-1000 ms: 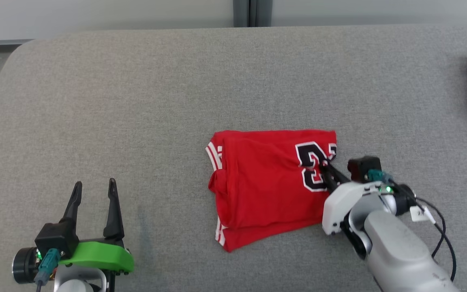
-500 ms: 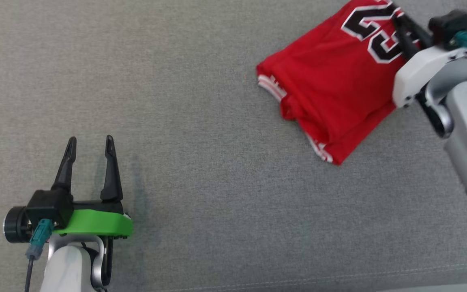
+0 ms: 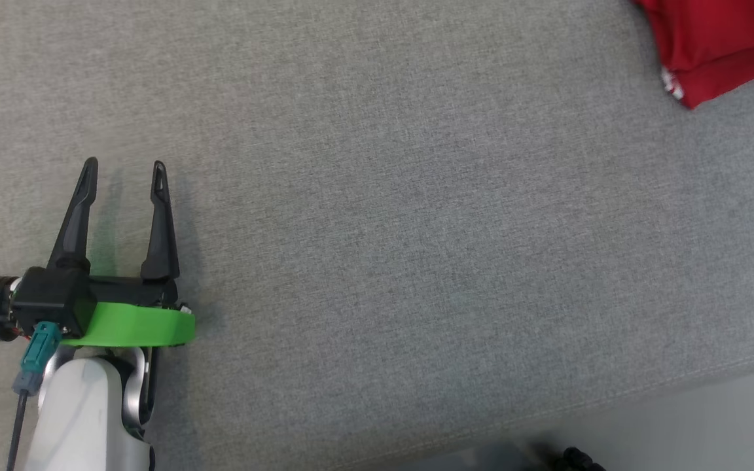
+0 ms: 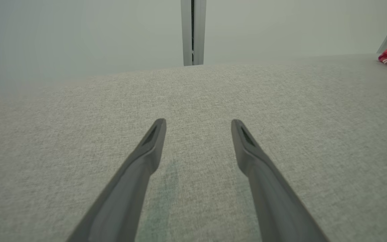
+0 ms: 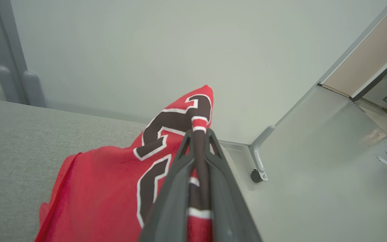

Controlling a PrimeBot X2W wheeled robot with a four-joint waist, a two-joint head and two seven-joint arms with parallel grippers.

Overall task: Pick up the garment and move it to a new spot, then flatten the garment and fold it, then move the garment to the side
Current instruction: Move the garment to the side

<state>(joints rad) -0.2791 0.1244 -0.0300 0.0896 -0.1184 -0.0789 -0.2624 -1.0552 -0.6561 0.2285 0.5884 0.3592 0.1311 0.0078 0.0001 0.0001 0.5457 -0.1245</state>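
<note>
Jersey (image 3: 711, 39), at 1 o'clock, is pinched by right end effector (image 5: 199, 133); left end effector (image 3: 125, 171) is spread wide over grey cushion (image 3: 377, 261).

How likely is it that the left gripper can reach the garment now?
Probably not: nothing blocks the open left gripper, but the garment is far across the cushion, in the right gripper.

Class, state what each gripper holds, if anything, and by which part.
The right gripper is shut on the red jersey, pinching a fold of cloth at its black number print. The left gripper is open and holds nothing.
</note>
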